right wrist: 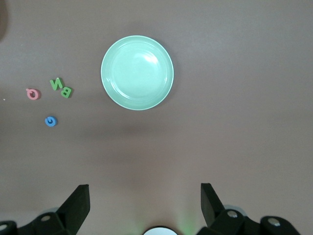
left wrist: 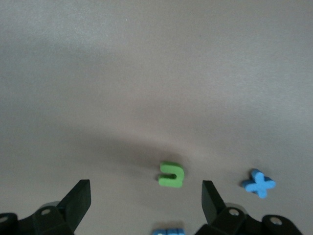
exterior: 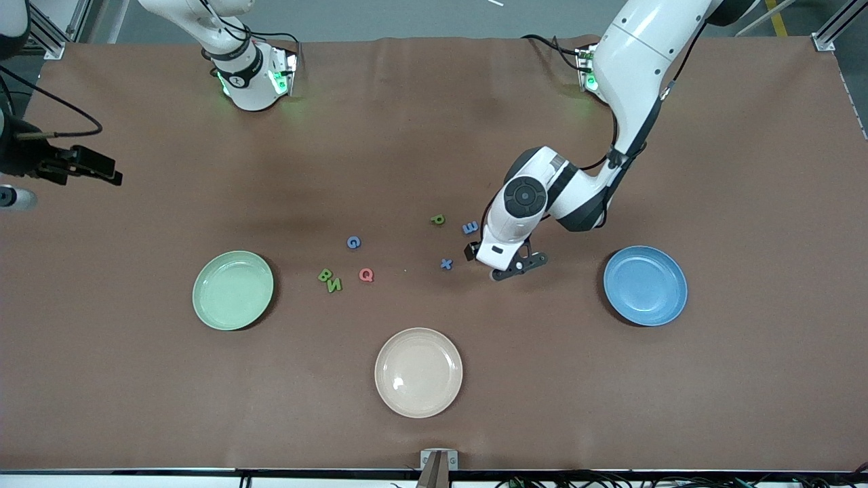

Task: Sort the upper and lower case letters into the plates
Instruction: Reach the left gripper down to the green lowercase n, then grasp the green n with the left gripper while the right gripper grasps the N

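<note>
Nearest the front camera sits an empty cream-beige plate [exterior: 418, 372]; farther back, the mint green plate [exterior: 232, 290] lies toward the right arm's end of the tabletop and the sky blue plate [exterior: 645, 285] toward the left arm's, both empty. Foam letters lie scattered between them, unsorted. Left tool [exterior: 510, 266], fingers apart, hangs low next to a small blue letter [left wrist: 171, 175], beside the blue x [exterior: 445, 263], apparently lining up a pick. Right tool [right wrist: 145, 203], fingers apart, waits high above the tabletop.

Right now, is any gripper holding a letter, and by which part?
Nothing is held. The left gripper is open next to a blue letter; the right gripper waits open.
</note>
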You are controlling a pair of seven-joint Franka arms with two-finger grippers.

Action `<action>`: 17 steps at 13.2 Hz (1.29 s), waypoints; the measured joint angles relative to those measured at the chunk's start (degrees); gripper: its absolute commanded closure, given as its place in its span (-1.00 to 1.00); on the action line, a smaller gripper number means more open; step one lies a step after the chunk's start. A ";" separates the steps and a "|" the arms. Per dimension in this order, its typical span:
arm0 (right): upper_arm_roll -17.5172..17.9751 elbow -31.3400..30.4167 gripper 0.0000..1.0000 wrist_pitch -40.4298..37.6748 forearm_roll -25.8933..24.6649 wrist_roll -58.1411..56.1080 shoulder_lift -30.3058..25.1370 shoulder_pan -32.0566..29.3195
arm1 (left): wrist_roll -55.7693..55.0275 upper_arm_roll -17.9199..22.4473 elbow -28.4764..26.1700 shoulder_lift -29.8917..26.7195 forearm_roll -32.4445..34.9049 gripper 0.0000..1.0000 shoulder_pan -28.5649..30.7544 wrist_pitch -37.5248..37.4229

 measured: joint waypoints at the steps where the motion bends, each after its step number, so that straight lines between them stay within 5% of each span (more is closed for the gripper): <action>1: -0.02 0.13 -1.00 0.98 -0.03 0.00 0.73 -0.24 | 0.00 0.00 0.53 0.82 0.98 -0.99 -0.07 0.24; 6: -0.01 0.87 -1.00 3.10 -0.03 -0.02 1.97 -1.78 | 0.00 0.05 3.23 3.58 1.42 -0.94 -1.47 0.42; 13: 0.05 1.68 -1.00 3.52 -0.03 -0.01 5.33 -1.88 | 0.00 0.08 3.75 4.54 1.83 -0.29 -1.76 1.09; 17: 0.76 1.67 -1.00 4.59 0.80 2.96 6.16 -1.55 | 0.00 0.10 3.86 4.64 1.86 -0.20 -1.87 1.11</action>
